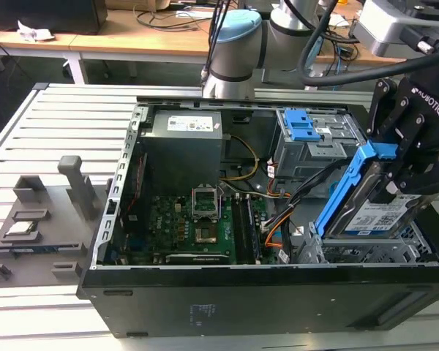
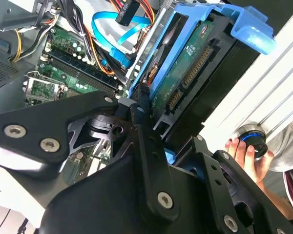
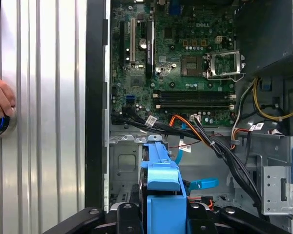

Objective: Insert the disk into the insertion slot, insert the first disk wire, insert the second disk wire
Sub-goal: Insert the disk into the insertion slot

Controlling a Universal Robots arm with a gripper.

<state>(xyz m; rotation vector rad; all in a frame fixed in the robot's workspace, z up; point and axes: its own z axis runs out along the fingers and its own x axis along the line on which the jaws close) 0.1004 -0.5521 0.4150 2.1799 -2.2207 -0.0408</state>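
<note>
Disk (image 1: 374,216) in pincer (image 1: 397,184), tilted over insertion slot (image 1: 366,254)

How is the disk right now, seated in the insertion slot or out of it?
Out: the gripper holds the disk tilted steeply above the insertion slot, one end raised well clear.

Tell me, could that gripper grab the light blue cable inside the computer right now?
Probably not: the gripper is shut on the disk, so it has no free grip. The light blue cable loops deeper inside the computer case.
</note>
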